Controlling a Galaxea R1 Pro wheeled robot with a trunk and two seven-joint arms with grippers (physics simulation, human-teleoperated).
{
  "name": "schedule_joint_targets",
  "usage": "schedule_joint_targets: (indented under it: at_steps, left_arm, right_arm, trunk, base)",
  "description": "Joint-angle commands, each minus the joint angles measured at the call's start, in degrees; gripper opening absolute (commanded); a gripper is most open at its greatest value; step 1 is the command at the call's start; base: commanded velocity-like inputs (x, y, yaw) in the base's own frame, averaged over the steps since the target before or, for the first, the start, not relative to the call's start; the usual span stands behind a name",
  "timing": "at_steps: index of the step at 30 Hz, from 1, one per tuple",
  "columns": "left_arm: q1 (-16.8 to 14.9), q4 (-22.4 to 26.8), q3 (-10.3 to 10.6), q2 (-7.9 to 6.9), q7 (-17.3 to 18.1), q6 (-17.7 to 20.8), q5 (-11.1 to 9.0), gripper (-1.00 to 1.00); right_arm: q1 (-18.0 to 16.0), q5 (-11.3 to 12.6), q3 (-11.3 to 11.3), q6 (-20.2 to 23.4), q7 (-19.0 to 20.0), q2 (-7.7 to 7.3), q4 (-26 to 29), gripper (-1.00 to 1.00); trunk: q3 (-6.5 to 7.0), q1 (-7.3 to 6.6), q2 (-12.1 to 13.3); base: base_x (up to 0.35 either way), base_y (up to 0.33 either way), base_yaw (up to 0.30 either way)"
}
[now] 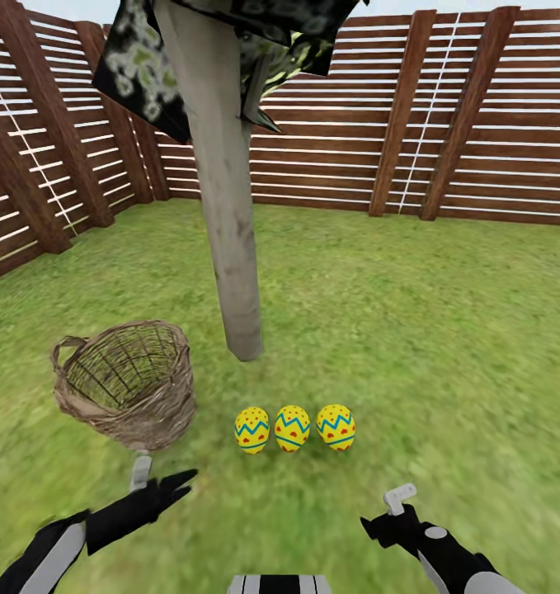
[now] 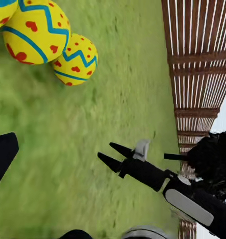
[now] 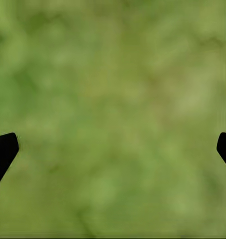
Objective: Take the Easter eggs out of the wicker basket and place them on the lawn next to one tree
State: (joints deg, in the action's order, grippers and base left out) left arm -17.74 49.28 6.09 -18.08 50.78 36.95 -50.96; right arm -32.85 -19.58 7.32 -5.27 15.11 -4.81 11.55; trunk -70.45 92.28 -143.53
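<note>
Three yellow Easter eggs with blue zigzags and red dots lie in a row on the lawn (image 1: 444, 330): left egg (image 1: 252, 430), middle egg (image 1: 292, 428), right egg (image 1: 336, 426). They rest just in front of the foot of the tree (image 1: 230, 247), a pale trunk with dark blossomed foliage. The wicker basket (image 1: 127, 384) stands left of the trunk, and no egg shows inside it. My left gripper (image 1: 185, 483) hangs open below the basket, holding nothing. My right gripper (image 1: 369, 522) is open over bare grass (image 3: 113, 99). The left wrist view catches the eggs (image 2: 38, 32) and the right gripper (image 2: 107, 152).
A brown slatted wooden fence (image 1: 337, 140) encloses the garden at the back and along the left side. Open grass stretches to the right of the tree and behind it.
</note>
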Motion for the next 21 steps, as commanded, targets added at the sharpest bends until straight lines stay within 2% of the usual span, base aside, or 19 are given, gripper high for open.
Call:
schedule_joint_targets:
  at_steps: [1, 4, 9, 15, 21]
  left_arm:
    - [-0.02, -2.12, 1.07, 0.01, -0.05, -1.11, -0.58, 1.0]
    - [-0.02, -4.45, 1.53, 0.23, -0.07, -2.36, -0.55, 1.0]
    - [-0.02, -9.26, 5.19, 0.03, 0.18, -6.1, -0.65, 1.0]
    - [-0.02, -14.94, 5.91, 0.37, 0.28, -7.39, -0.63, 1.0]
    - [-0.02, -17.83, 6.0, 0.66, -0.03, -12.02, -0.63, 1.0]
  right_arm:
    - [-0.02, -0.67, 0.5, -0.33, 0.27, 0.05, -1.59, 1.0]
    - [-0.02, -0.72, 0.49, -0.44, 0.21, 0.06, -2.93, 1.0]
    - [-0.02, -0.56, 0.5, -2.58, 0.05, 0.13, -4.24, 1.0]
    - [-0.02, -0.53, 0.5, -3.4, -0.07, 0.12, -5.87, 1.0]
    - [-0.02, -0.54, 0.5, -3.88, -0.08, 0.07, -6.88, 1.0]
  trunk:
    - [0.19, -0.04, 0.0]
    - [0.86, -0.12, 0.04]
    - [1.96, -0.24, 0.11]
    - [3.29, -0.4, 0.19]
    - [4.62, -0.55, 0.27]
  base:
    - [0.0, 0.0, 0.0]
    - [0.0, 0.0, 0.0]
    - [0.0, 0.0, 0.0]
    - [0.0, 0.0, 0.0]
    - [0.0, 0.0, 0.0]
